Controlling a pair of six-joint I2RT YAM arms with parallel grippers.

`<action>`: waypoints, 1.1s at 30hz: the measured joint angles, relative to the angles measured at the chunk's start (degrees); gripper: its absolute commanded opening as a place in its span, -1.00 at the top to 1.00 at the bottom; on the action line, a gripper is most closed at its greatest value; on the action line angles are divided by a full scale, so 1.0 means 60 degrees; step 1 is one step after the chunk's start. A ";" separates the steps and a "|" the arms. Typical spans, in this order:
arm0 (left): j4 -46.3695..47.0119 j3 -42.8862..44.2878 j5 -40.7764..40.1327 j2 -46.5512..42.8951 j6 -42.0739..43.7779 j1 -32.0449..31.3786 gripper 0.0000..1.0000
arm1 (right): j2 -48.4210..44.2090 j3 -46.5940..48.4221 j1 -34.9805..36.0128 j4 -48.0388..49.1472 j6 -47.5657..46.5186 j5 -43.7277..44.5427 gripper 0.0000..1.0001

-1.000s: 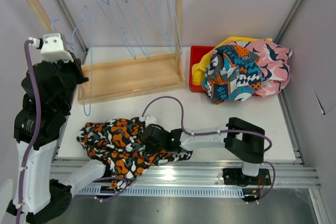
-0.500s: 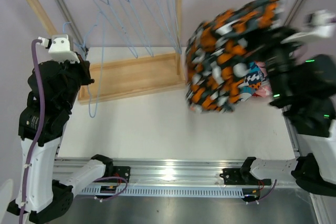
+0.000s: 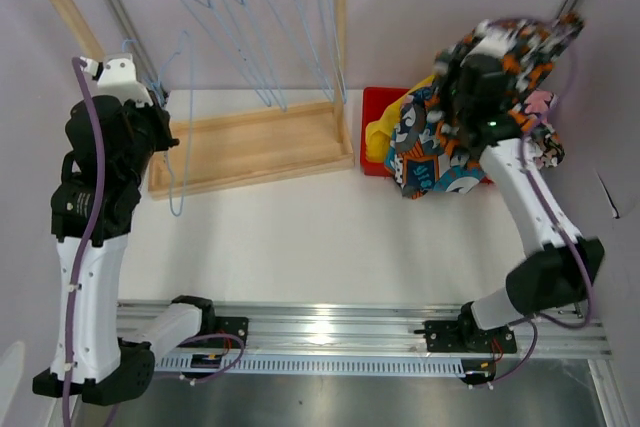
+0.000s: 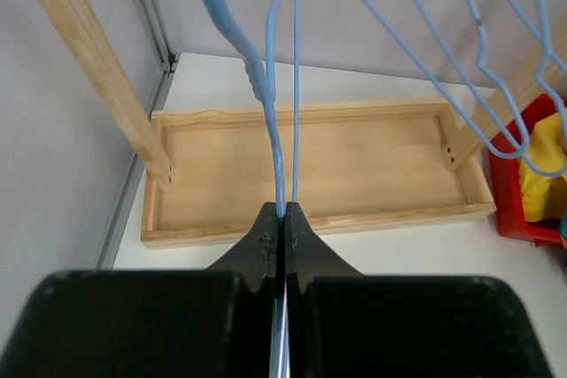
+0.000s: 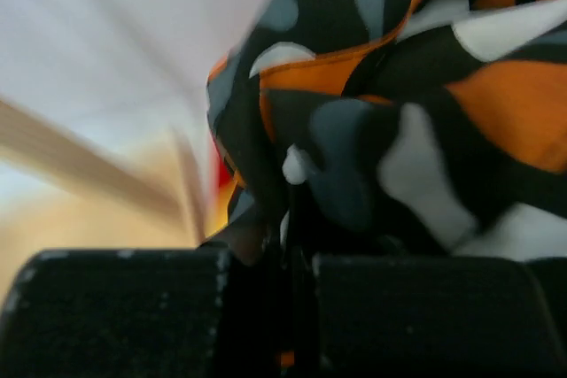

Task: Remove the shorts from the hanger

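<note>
My right gripper (image 3: 490, 87) is raised over the back right and is shut on the orange-black-white print shorts (image 3: 525, 47), which hang bunched round it; they fill the right wrist view (image 5: 399, 86). Below lie the teal-orange print shorts (image 3: 435, 152), the pink print shorts (image 3: 540, 142) and a bit of the yellow shorts (image 3: 378, 132). The light blue shorts are out of view. My left gripper (image 4: 283, 212) is shut on the wire of a bare light blue hanger (image 4: 282, 130), also seen in the top view (image 3: 172, 157), by the rack's left post.
A wooden rack (image 3: 250, 142) with a tray base and a top rail stands at the back left; several bare blue wire hangers (image 3: 250, 37) hang from the rail. A red bin (image 3: 375, 107) holds the pile of shorts. Grey walls close in the table.
My right arm lifted the orange-black-white shorts from the table's front and swung them up and right, over the pile at the bin. The left arm sank a little with the bare hanger.
</note>
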 measured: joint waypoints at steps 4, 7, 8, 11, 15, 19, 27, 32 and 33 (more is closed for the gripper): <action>0.0109 -0.0015 0.0310 0.0430 -0.0066 0.0710 1.00 | 0.1311 -0.3224 -0.0211 0.0182 0.0885 -0.1392 0.66; 0.0109 0.0106 0.0517 0.0823 -0.0080 0.0962 1.00 | 0.1694 -0.4178 -0.0240 0.0240 0.1494 -0.2335 -0.64; 0.0113 0.0219 0.0572 0.0998 -0.0120 0.1013 1.00 | 0.1665 -0.4269 -0.0208 0.0393 0.1690 -0.2528 -0.98; 0.0109 0.0911 0.0739 0.1585 -0.0142 0.1082 1.00 | 0.1235 -0.4506 0.0007 0.1049 0.1993 -0.2823 -0.99; 0.0076 0.2371 0.0911 0.2517 -0.0149 0.1093 1.00 | 0.0240 -0.4929 0.0372 0.1413 0.2204 -0.2863 -0.99; 0.0036 0.3905 0.0943 0.3464 -0.0215 0.1104 1.00 | -0.0860 -0.5406 0.0659 0.1519 0.2255 -0.2881 -0.99; -0.0157 0.6466 0.0634 0.5209 -0.0251 0.1111 1.00 | -0.2299 -0.6714 0.0863 0.1610 0.2295 -0.2980 -0.99; 0.0036 0.6929 0.0415 0.6113 -0.0477 0.1111 1.00 | -0.2335 -0.7125 0.0991 0.1559 0.2291 -0.2994 -0.99; 0.0073 0.7012 0.0408 0.6291 -0.0503 0.1111 1.00 | -0.2350 -0.7206 0.1053 0.1555 0.2291 -0.2994 -0.99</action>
